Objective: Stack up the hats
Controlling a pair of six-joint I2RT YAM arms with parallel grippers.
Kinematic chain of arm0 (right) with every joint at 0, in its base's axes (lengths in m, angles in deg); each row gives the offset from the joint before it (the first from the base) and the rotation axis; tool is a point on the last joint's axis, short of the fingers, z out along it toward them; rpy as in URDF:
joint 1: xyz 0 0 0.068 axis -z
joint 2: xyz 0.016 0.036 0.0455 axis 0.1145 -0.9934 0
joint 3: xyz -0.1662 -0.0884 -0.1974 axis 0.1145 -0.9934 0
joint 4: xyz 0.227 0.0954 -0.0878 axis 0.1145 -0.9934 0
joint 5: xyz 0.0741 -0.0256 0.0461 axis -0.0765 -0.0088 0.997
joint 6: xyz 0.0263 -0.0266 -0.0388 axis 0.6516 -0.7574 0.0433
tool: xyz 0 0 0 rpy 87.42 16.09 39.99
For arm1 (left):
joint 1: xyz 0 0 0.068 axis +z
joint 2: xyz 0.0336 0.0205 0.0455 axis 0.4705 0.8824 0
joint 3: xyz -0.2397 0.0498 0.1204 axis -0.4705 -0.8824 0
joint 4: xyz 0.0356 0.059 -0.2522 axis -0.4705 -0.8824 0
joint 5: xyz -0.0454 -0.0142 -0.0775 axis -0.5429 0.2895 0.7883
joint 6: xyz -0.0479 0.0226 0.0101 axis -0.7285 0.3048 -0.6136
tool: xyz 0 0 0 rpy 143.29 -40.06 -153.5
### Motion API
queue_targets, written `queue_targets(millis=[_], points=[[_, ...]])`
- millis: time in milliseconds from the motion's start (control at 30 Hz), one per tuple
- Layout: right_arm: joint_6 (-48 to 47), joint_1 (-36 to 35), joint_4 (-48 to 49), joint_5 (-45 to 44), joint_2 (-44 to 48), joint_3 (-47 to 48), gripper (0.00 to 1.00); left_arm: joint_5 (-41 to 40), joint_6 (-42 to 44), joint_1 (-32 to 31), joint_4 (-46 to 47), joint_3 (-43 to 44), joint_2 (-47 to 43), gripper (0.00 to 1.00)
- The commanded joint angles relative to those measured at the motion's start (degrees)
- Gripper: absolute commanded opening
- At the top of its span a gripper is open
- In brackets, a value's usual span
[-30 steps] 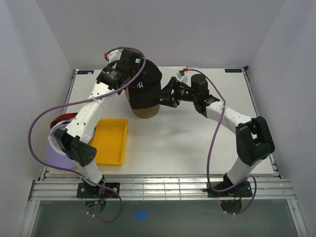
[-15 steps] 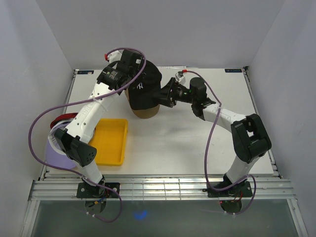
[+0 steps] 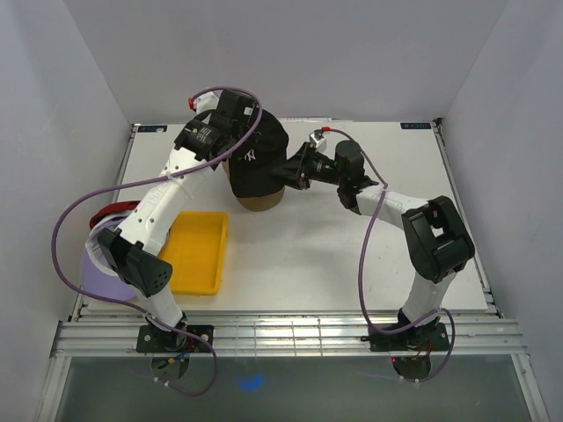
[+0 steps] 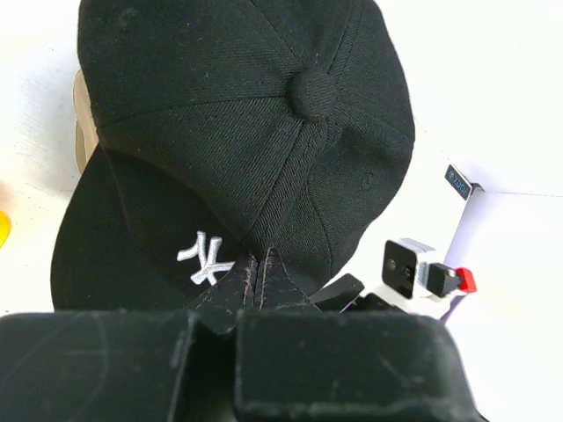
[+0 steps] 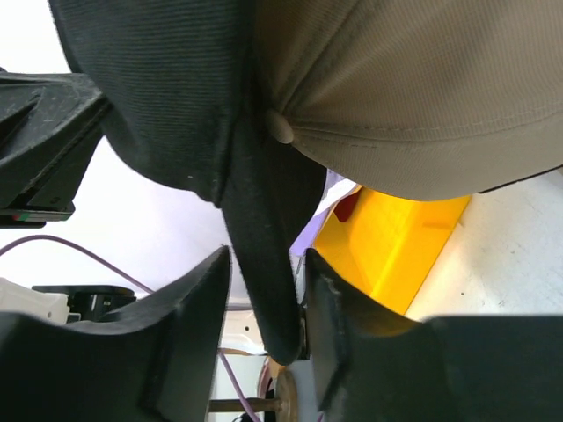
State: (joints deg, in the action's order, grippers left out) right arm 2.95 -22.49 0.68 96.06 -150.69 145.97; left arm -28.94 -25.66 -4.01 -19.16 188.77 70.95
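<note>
A black cap with a white NY logo [image 3: 257,156] sits over a tan cap [image 3: 257,200] at the middle back of the table. My left gripper [image 3: 236,141] is shut on a pinched fold of the black cap [image 4: 264,105] near the logo, with its fingertips [image 4: 236,315] at the bottom of the left wrist view. My right gripper [image 3: 291,167] is open, its jaws either side of the black cap's hanging edge [image 5: 268,264], with a gap on the left side. The tan cap [image 5: 422,88] shows under the black one. A lavender cap [image 3: 99,268] and a dark red cap [image 3: 112,211] lie at the far left.
A yellow tray [image 3: 195,253] lies on the table left of centre, also in the right wrist view [image 5: 396,246]. White walls enclose the table on three sides. Purple cables loop from both arms.
My right gripper has stayed at the black cap, and its jaws now straddle the cap's edge. The left gripper still holds the cap, almost unmoved.
</note>
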Motion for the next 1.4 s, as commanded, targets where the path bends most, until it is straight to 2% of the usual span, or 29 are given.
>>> queue_targets(millis=[0, 233, 400, 600, 733, 867, 1367], points=[[1.9, -0.4, 4.6, 1.9, -1.3, 1.8, 0.43, -2.4, -2.4, -0.4, 0.3, 0.1, -1.8, 0.00], [4.2, 0.5, 6.4, 4.0, -2.7, 2.0, 0.29, -2.5, -0.9, -0.4, 0.0, 0.0, -2.1, 0.00], [10.5, 1.5, 13.8, 6.4, -3.8, 0.9, 0.22, -2.2, 1.0, -0.4, -0.2, 0.4, -1.5, 0.00], [17.4, 3.1, 22.2, 9.0, -5.9, -0.4, 0.21, -1.2, 3.7, -0.3, -0.5, 1.7, -0.3, 0.00], [23.7, 3.7, 31.9, 9.8, -8.3, -1.7, 0.20, -0.5, 5.2, -0.3, -0.5, 2.5, 0.6, 0.00], [27.6, 4.1, 35.7, 10.2, -10.3, -3.1, 0.20, 0.3, 6.6, -0.4, -0.5, 2.8, 1.3, 0.00], [25.9, 6.9, 33.4, 12.4, -12.8, -6.0, 0.24, 1.3, 9.7, -0.3, -0.5, 1.8, 1.9, 0.00]])
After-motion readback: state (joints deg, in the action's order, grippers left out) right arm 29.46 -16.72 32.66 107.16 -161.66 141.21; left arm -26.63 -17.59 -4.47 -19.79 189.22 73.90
